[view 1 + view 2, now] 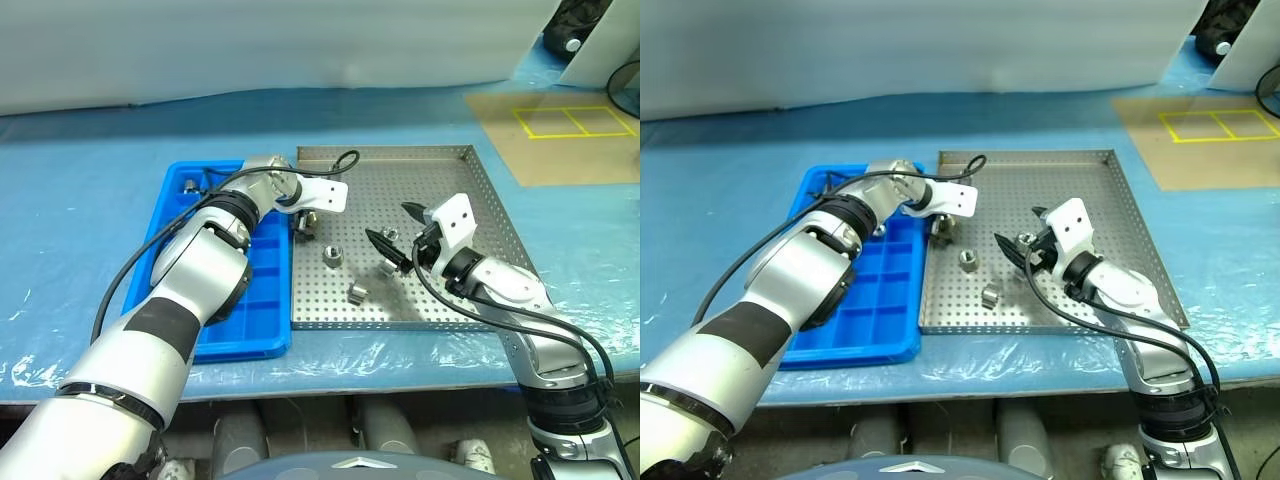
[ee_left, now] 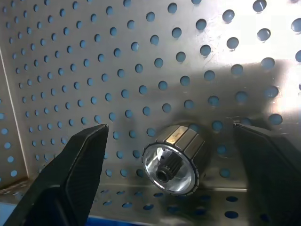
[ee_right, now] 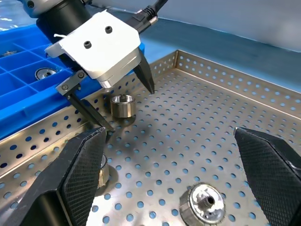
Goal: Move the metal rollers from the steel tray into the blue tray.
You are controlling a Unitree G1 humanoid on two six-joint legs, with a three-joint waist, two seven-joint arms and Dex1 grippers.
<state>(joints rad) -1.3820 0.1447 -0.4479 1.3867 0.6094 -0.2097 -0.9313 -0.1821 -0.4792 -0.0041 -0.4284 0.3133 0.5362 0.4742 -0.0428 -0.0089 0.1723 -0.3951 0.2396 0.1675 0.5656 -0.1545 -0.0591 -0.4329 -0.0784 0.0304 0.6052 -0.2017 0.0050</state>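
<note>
The steel tray (image 1: pixel 450 180) lies mid-table with the blue tray (image 1: pixel 265 300) against its left side. My left gripper (image 1: pixel 306 225) hangs open over the steel tray's left edge. Its two fingers (image 2: pixel 75 179) stand on either side of a metal roller (image 2: pixel 174 160) that rests on the perforated floor, without touching it. My right gripper (image 1: pixel 395 230) is open and level above the tray's middle, and another roller (image 3: pixel 202 205) sits on the floor beneath its fingers. Two more rollers (image 1: pixel 332 255) (image 1: pixel 357 292) lie loose between the arms. At least two rollers sit in separate blue compartments.
A blue plastic sheet (image 1: pixel 80 220) covers the table. A brown board with yellow taped squares (image 1: pixel 565 125) lies at the back right. The two grippers stand close together over the steel tray, and black cables (image 1: pixel 330 165) loop off both wrists.
</note>
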